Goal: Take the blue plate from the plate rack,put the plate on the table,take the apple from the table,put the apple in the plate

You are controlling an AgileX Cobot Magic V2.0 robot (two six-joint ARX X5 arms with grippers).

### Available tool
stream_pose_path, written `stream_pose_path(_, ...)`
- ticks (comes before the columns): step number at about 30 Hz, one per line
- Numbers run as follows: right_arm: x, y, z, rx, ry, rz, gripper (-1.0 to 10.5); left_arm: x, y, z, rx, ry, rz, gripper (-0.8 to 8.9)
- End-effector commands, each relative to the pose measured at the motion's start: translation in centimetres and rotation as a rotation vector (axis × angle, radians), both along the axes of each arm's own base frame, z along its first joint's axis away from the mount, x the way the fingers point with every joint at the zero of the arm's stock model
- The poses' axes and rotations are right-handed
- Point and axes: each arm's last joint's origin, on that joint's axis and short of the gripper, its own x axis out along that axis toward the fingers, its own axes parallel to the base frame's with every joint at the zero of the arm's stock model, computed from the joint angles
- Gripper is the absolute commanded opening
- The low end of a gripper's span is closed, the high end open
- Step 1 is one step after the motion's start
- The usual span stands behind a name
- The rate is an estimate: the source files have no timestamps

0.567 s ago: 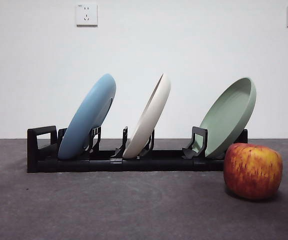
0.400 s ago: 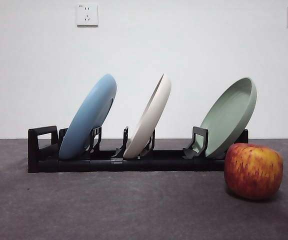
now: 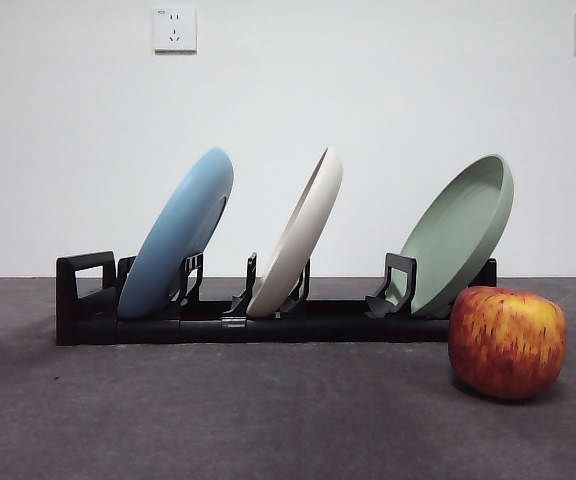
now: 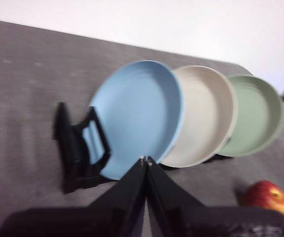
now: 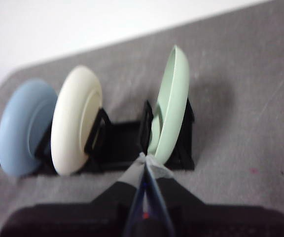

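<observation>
The blue plate (image 3: 179,232) leans in the left slot of the black plate rack (image 3: 248,320); the left wrist view shows the blue plate (image 4: 137,116) from its hollow side. On the dark grey table (image 3: 218,410), at the rack's right end, rests the red-and-yellow apple (image 3: 506,341), also seen small as the apple (image 4: 266,195). My left gripper (image 4: 145,159) is shut and empty, hovering away from the plate's lower rim. My right gripper (image 5: 144,157) is shut too, well back from the rack (image 5: 117,140). Neither arm appears in the front view.
A cream-white plate (image 3: 298,232) stands in the middle slot and a sage-green plate (image 3: 458,234) in the right one, just behind the apple. A white wall with two sockets (image 3: 174,29) backs the table.
</observation>
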Motion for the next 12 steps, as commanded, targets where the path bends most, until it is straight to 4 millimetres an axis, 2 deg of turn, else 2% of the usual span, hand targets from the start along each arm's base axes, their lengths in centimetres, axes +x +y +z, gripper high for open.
stream_pose_path(1, 1.1, 0.2, 1.2, -0.087, 0.036, 0.053, 0.0, 1.3, -0.2, 1.4, 0.022, 0.015, -0.083, -0.03)
stream_pose_path(4, 2.2, 0.4, 1.9, -0.137, 0.097, 0.104, 0.1, 2.7, -0.3, 2.5, 0.03, 0.07, -0.122, 0.08)
stream_pose_path(5, 2.5, 0.5, 2.0, -0.141, 0.115, 0.107, 0.2, 3.2, -0.4, 2.7, 0.032, 0.096, -0.122, 0.42)
stream_pose_path(7, 3.1, 0.6, 2.2, -0.146, 0.136, 0.11, 1.2, 4.1, -0.7, 3.0, 0.031, 0.127, -0.134, 2.02)
stream_pose_path(8, 3.5, 0.6, 2.2, -0.146, 0.144, 0.11, 2.3, 4.7, -0.9, 3.2, 0.033, 0.138, -0.142, 3.22)
stream_pose_path(9, 3.8, 0.7, 2.2, -0.147, 0.15, 0.11, 3.4, 5.4, -1.1, 3.4, 0.035, 0.15, -0.151, 3.46)
stream_pose_path(10, 4.0, 0.7, 2.1, -0.147, 0.158, 0.111, 3.9, 6.2, -1.5, 3.7, 0.035, 0.159, -0.163, 3.46)
stream_pose_path(12, 4.3, 0.7, 1.9, -0.148, 0.169, 0.111, 3.9, 7.8, -2.4, 4.4, 0.045, 0.18, -0.185, 3.46)
